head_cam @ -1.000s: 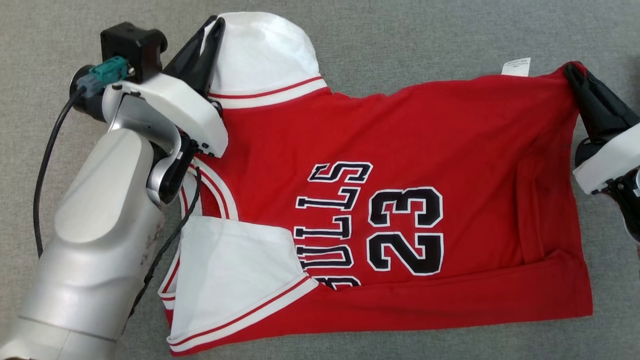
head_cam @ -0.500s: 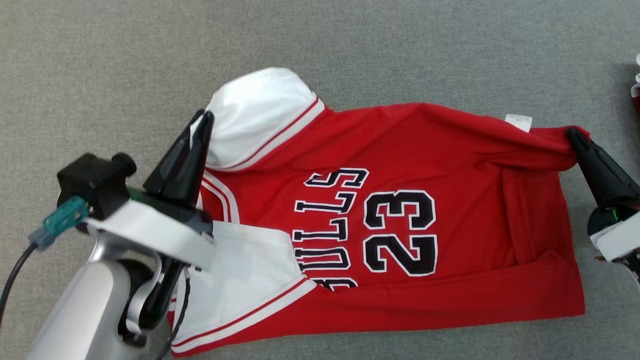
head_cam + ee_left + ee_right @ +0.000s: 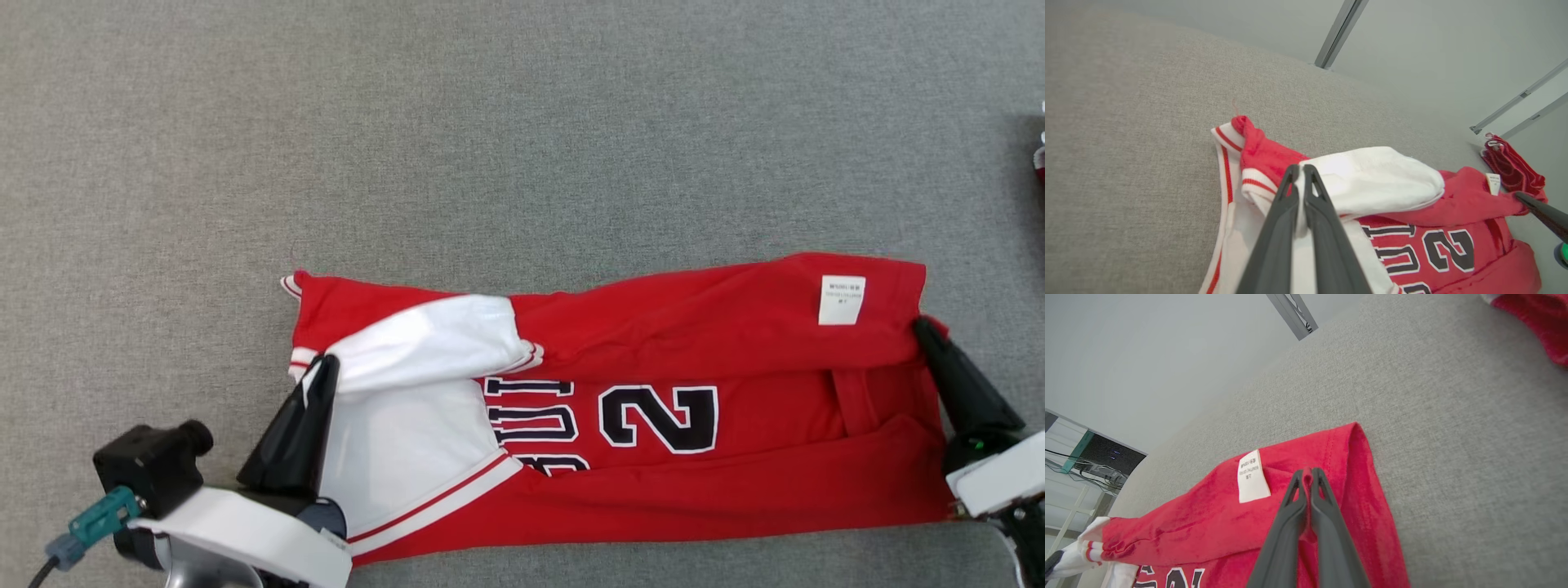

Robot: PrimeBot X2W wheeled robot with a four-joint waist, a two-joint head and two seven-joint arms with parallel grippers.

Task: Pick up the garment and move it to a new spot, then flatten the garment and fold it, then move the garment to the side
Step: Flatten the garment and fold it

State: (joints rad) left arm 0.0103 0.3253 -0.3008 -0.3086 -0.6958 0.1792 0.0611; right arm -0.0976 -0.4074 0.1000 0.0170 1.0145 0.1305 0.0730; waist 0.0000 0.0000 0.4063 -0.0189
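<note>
Red jersey (image 3: pixel 694 327) lies half-folded on the grey surface (image 3: pixel 490 122), its white label (image 3: pixel 842 300) facing up. Left gripper (image 3: pixel 324 365) is pinched tight on the white sleeve (image 3: pixel 433 343), well away from that label. Right gripper (image 3: pixel 922 327) is clamped on the red edge just beside the label.

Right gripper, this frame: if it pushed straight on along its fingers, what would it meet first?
The jersey itself: the right gripper is shut on its folded red edge, beside the white label. Past that fold the line seems to run onto the grey surface, though depth is unclear.
</note>
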